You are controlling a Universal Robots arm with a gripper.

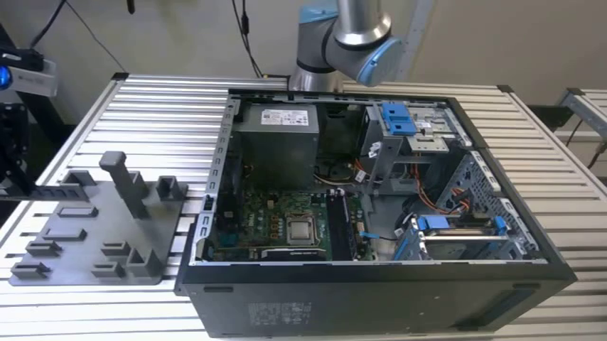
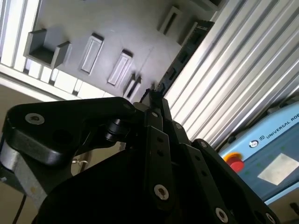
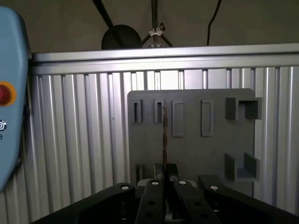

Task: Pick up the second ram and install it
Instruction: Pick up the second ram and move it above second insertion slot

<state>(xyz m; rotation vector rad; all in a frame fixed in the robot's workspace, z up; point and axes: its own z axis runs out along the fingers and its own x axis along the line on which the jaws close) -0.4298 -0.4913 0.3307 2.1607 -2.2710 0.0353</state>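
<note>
The gripper (image 3: pixel 164 172) is clamped on the second ram (image 3: pixel 164 135), with the stick pinched between the two black fingers (image 3: pixel 153 193) at one short end. The rest of its length juts straight out past the fingertips.

In the first wrist view the ram appears edge-on, a thin line running from the fingertips across the gray fixture plate (image 3: pixel 196 154). Its far end lines up near a row of narrow slots, but contact with the plate cannot be told. In the second wrist view the ram (image 2: pixel 180 58) shows its flat side as a dark, notched strip. It rises from the gripper (image 2: pixel 154 105) in front of the plate (image 2: pixel 117 28) and the ribbed aluminium table (image 2: pixel 243 84).

A blue pendant (image 3: pixel 9 93) with a red button (image 3: pixel 3 93) lies on the table (image 3: pixel 84 140) near the plate.

In the exterior view an open computer case (image 1: pixel 379 298) sits on the table (image 1: pixel 161 106). The fixture plate (image 1: pixel 95 234) lies just beside it on the exterior view's left, and the robot arm (image 1: pixel 346 35) stands behind the case.
</note>
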